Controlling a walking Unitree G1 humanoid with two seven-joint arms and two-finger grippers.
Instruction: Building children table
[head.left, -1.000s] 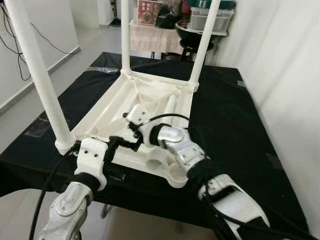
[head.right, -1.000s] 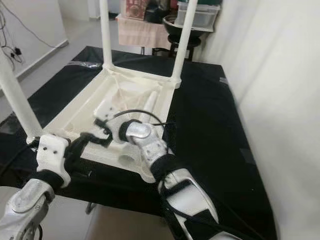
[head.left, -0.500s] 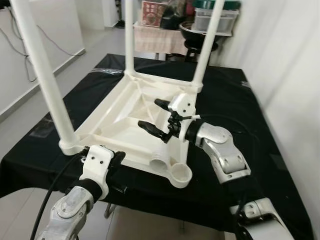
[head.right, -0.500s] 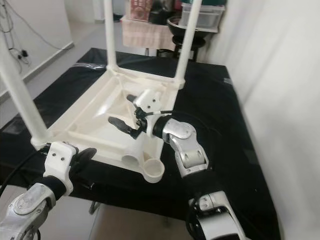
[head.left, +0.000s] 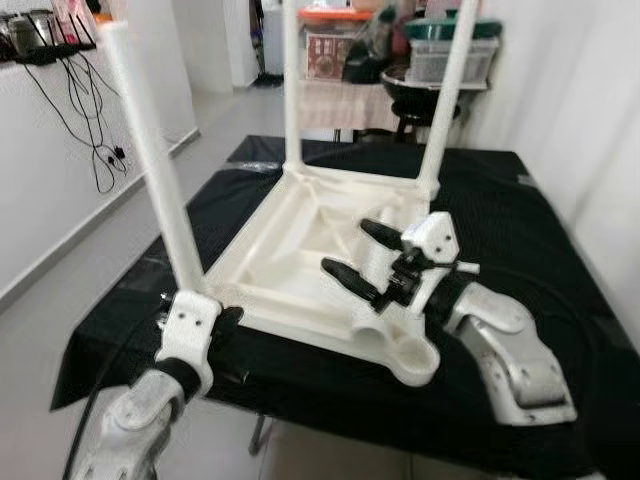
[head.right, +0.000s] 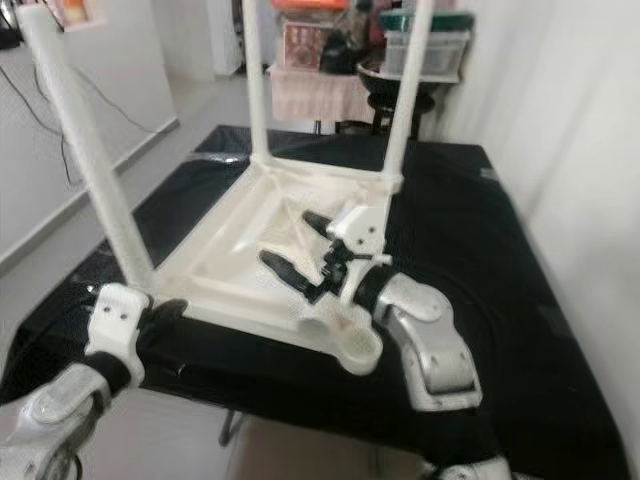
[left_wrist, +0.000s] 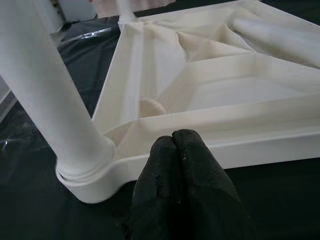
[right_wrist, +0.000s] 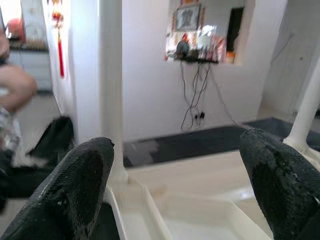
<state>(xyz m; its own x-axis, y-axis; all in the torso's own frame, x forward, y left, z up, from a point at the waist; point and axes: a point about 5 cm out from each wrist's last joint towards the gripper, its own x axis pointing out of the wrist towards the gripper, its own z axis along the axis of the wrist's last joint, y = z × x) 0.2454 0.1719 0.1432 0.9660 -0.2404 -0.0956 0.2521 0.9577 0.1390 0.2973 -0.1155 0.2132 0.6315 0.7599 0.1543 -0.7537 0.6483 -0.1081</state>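
A white plastic children's table (head.left: 300, 215) lies upside down on the black-covered table (head.left: 520, 230). Three white legs stand in its corners: the near-left leg (head.left: 150, 160), far-left leg (head.left: 292, 80) and far-right leg (head.left: 446, 90). The near-right corner socket (head.left: 413, 357) holds nothing. A loose leg (left_wrist: 280, 32) lies inside the underside. My right gripper (head.left: 362, 257) hovers open over the underside's right part, fingers (right_wrist: 75, 185) wide apart and holding nothing. Shut and empty, my left gripper (left_wrist: 175, 145) sits at the front rim beside the near-left leg (left_wrist: 40, 95).
A white wall (head.left: 600, 120) runs close along the right of the black table. Behind it stand a small covered table (head.left: 340, 100) and a stool with boxes (head.left: 445, 60). Cables (head.left: 85, 110) hang on the left wall. Open floor (head.left: 60, 330) lies to the left.
My right arm has swung from the near front rim, beside the left gripper, to the right, and its gripper now stands open over the underside. The camera view has risen. The left gripper has moved left along the front rim, towards the near-left leg.
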